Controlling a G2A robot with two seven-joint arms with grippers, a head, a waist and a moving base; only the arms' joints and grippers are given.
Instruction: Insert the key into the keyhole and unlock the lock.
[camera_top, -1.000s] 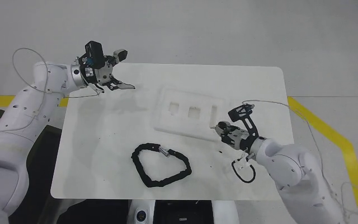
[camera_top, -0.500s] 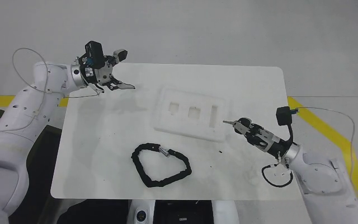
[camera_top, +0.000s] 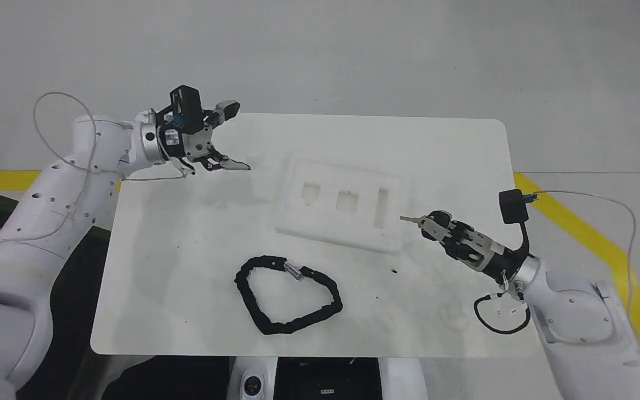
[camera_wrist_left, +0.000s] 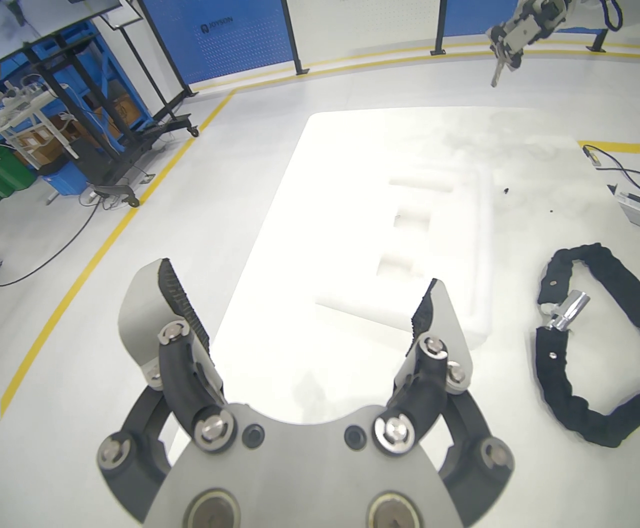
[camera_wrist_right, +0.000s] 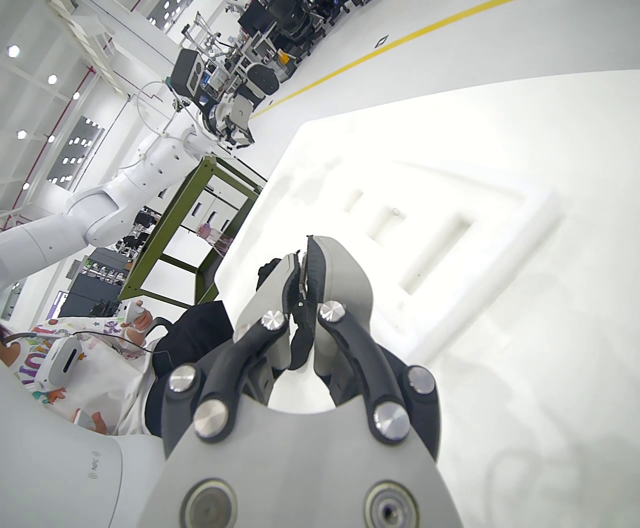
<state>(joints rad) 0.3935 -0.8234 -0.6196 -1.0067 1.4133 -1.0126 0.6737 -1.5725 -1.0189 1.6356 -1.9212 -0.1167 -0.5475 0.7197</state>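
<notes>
The right gripper (camera_top: 424, 221) pinches a slim metal key (camera_top: 409, 218) between ribbed black pads. The key hangs just off the end of the tray (camera_top: 322, 224), a white foam slab with three rectangular pockets. The lock (camera_top: 292, 270), a black fabric-sleeved chain looped shut by a shiny steel cylinder, lies on the smooth white table (camera_top: 190, 250) near the tray's robot-side edge. The left gripper (camera_top: 230, 135) hangs well off the tray's other end, its curved grey fingers spread and empty.

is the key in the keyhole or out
Out: the right gripper holds the key in the air, well apart from the chain lock.
</notes>
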